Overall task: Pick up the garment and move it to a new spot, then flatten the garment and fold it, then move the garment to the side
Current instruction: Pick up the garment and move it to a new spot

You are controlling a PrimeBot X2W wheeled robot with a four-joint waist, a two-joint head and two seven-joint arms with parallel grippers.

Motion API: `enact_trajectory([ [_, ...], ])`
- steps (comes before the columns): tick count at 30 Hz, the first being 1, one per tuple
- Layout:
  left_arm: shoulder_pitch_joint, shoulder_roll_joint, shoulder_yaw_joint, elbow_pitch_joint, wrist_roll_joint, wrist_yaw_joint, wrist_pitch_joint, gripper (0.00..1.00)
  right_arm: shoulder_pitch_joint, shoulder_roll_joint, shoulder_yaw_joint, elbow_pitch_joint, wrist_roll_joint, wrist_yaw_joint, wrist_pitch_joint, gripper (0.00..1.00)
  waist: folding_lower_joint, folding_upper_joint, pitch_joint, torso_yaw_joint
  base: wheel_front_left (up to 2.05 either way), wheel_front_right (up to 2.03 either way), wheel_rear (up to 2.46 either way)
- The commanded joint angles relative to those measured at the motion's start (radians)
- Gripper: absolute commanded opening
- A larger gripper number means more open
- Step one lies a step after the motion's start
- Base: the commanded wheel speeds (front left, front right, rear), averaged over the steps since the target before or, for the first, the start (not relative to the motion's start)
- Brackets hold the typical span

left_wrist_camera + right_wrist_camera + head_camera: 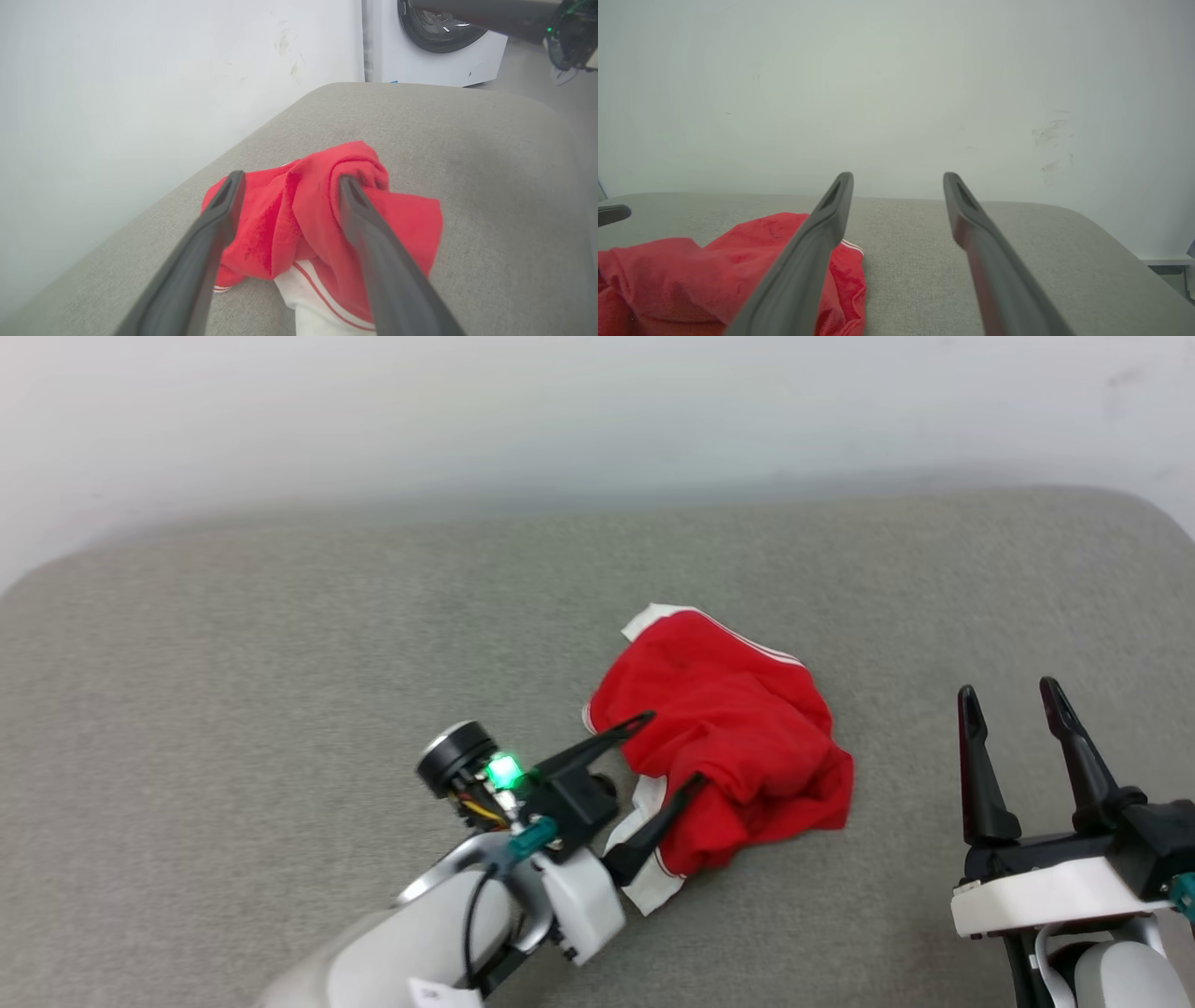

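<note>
One grey fabric-covered desk (233, 644) with rounded corners stands against a plain white wall (597, 411) and carries the work. The red jersey-style garment (738, 728) with white, red-striped sleeve trim lies crumpled in a heap right of the desk's centre, well clear of every edge; no lettering is exposed. The left gripper (672, 748) sits at the heap's near-left side with its fingers apart, a red fold lying between them and against them, unclamped. The right gripper (1006, 689) hovers to the right of the heap, fingers apart and empty. Hazard 1: withdrawing the left gripper may drag cloth caught on a finger, shifting or re-bunching the heap. Hazard 2: with hems and sleeves buried, a grasp may take several layers, so spreading would twist the garment rather than flatten it.
</note>
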State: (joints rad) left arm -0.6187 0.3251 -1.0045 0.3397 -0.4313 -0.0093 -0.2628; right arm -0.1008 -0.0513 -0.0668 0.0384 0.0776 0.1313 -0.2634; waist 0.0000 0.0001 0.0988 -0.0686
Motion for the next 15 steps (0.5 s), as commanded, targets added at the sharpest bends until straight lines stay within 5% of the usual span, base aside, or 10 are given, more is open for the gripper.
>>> enact_trajectory([
  [1, 0.032, 0.023, 0.023, -0.023, 0.003, 0.012, -0.003, 1.00, 0.016, 0.002, -0.002, 0.003, -0.010, -0.001, -0.002, 1.00, 0.0000, -0.0001, -0.047, 0.051, 0.00, 0.00, 0.00],
  [9, 0.160, 0.131, 0.179, -0.164, -0.005, 0.119, -0.003, 1.00, 0.041, 0.002, -0.006, -0.007, -0.019, -0.001, -0.002, 1.00, 0.0000, -0.0001, -0.098, 0.114, 0.00, 0.00, 0.00],
  [15, 0.336, 0.129, 0.374, -0.285, -0.038, 0.236, -0.003, 1.00, 0.053, 0.002, 0.004, -0.020, -0.005, -0.001, -0.002, 1.00, 0.0000, -0.0001, -0.104, 0.126, 0.00, 0.00, 0.00],
])
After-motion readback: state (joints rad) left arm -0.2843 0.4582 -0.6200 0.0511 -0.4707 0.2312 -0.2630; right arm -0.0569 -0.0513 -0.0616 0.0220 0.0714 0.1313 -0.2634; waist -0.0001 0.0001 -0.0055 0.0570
